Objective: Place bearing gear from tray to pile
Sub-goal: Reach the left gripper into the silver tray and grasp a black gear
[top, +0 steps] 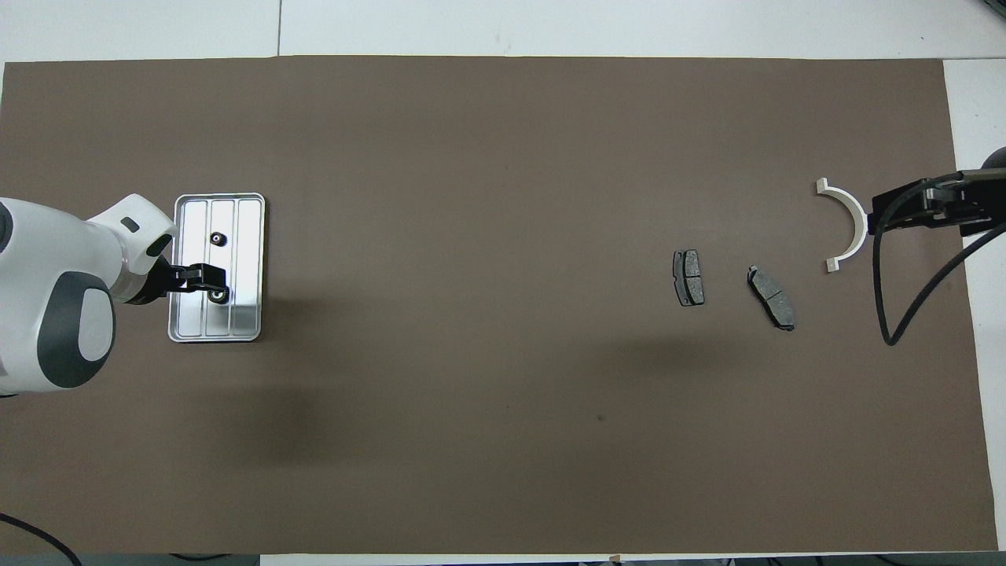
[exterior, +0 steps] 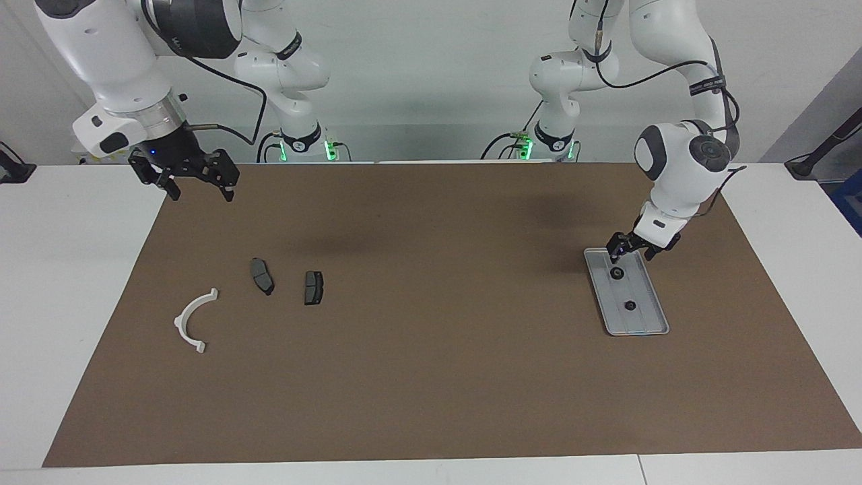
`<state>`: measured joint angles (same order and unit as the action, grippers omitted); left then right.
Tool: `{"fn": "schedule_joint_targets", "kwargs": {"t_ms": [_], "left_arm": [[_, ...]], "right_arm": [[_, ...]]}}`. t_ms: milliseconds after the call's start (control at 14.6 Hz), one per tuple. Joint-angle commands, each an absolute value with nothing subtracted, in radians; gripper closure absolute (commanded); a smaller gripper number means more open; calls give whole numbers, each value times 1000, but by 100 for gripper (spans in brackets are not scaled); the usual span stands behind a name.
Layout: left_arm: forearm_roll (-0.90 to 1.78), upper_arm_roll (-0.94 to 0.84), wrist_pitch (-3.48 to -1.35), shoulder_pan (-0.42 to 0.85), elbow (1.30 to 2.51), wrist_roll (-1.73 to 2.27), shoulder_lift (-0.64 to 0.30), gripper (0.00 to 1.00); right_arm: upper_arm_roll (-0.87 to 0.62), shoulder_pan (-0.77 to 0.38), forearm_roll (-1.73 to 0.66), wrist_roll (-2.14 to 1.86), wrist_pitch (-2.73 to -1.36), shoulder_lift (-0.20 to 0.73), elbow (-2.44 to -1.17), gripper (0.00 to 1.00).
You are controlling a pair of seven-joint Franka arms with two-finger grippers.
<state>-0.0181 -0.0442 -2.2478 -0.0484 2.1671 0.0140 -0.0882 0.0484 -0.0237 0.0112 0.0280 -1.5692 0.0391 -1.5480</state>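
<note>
Both views are bright and evenly lit from above, with sharp focus throughout. Soft, blurred arm shadows lie on the brown mat (exterior: 431, 323): one nearer to the robots than the tray (exterior: 656, 316), another near the mat's middle in the facing view. The tray (top: 250, 236) gleams pale in the overhead view, close to glare. Green lights glow at the arm bases.
</note>
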Motion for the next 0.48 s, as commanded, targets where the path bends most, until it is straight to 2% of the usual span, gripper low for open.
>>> {"fn": "schedule_joint_targets", "kwargs": {"t_ms": [0,205,411], "left_arm": [[-32,-46,-2304,-58,2177,2,-126,12],[-32,-46,-2344,-52,2175,3,-159,13],[-32,-48,-2345,-54,2175,3,-178,19]], "right_arm": [[43,-15,6,11,-1588,35,-1572,0],[44,-15,8,9,-1589,34,-1577,0],[44,-14,8,9,-1586,32,-1577,0]]}}
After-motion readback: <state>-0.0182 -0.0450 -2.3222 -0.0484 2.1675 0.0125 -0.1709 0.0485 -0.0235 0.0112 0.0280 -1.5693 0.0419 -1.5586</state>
